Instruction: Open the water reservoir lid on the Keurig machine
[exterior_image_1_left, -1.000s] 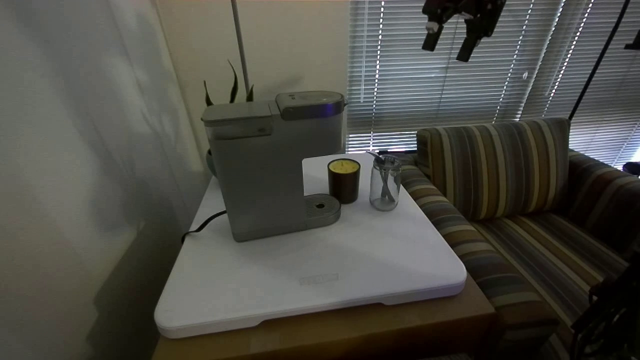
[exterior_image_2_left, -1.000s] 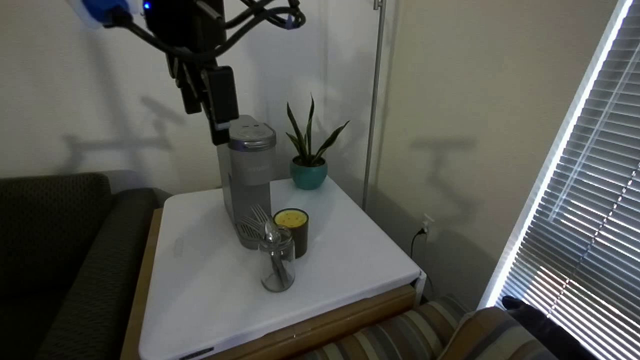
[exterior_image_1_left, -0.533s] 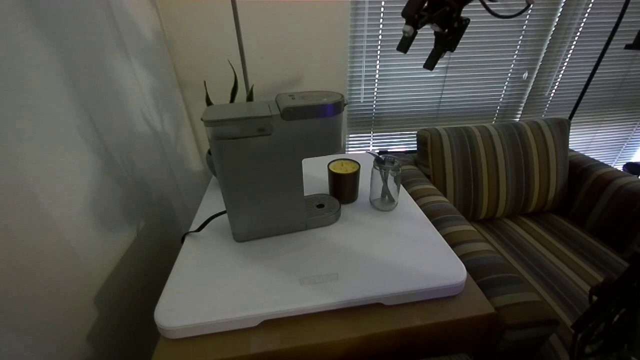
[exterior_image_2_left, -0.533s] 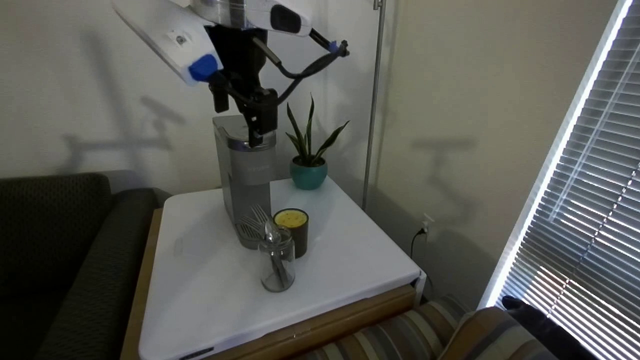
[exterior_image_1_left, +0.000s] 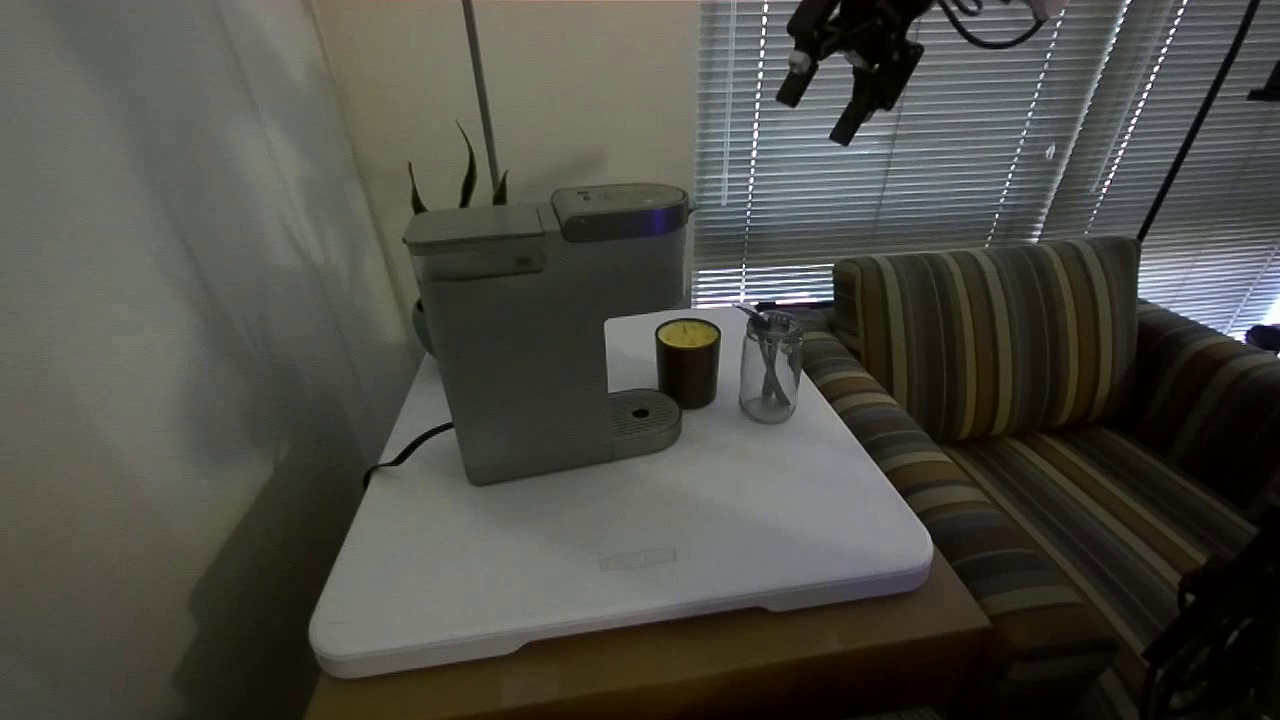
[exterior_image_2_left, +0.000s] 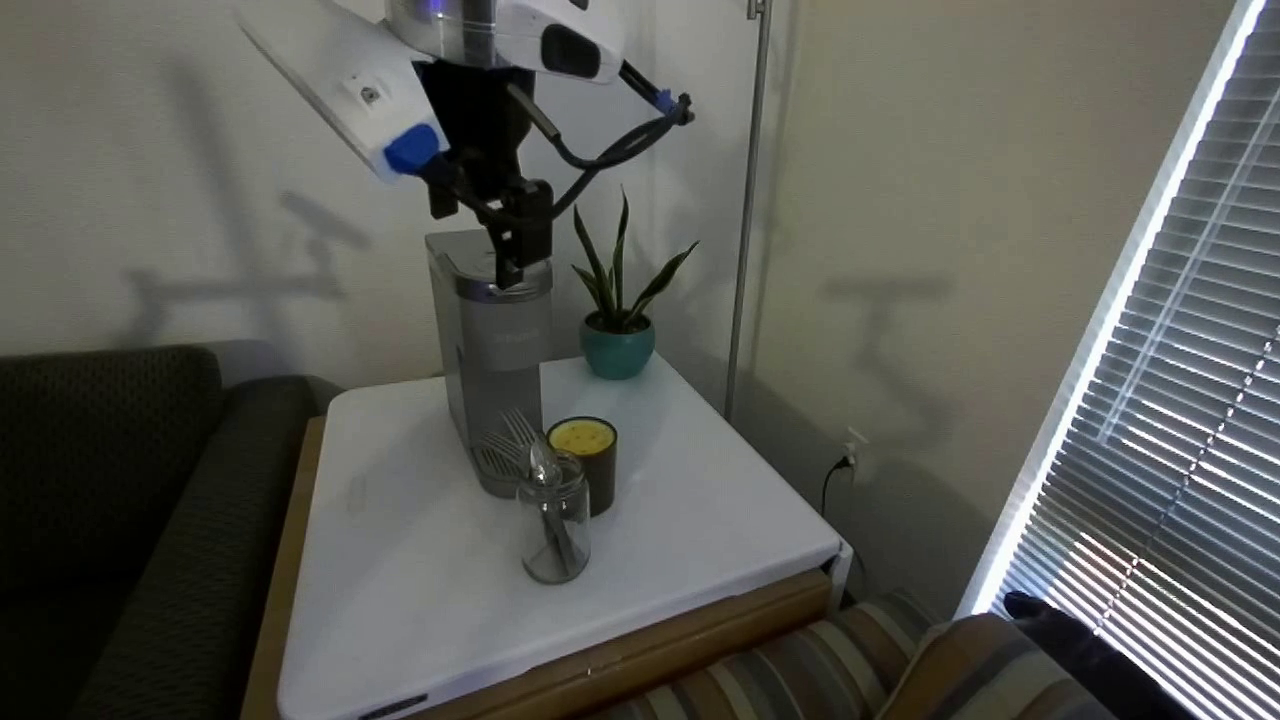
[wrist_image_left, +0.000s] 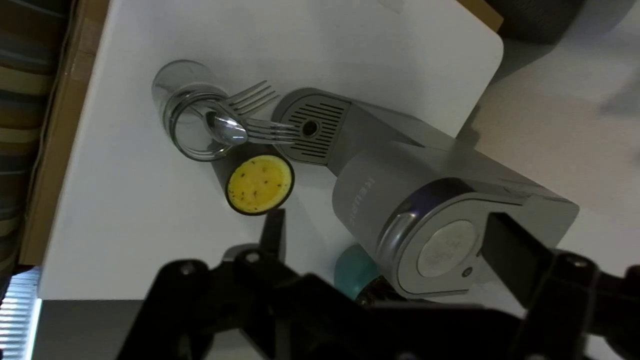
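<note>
While the gripper (exterior_image_1_left: 816, 116) is hanging spread: pinching nothing.
Keurig machine (exterior_image_1_left: 530, 370): its rear water reservoir lid (exterior_image_1_left: 475, 225) is lying closed.
Brew head (exterior_image_1_left: 622, 212): is probably needing clearance before prying gently.

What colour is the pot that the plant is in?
The pot is teal; it shows best in an exterior view.
</note>
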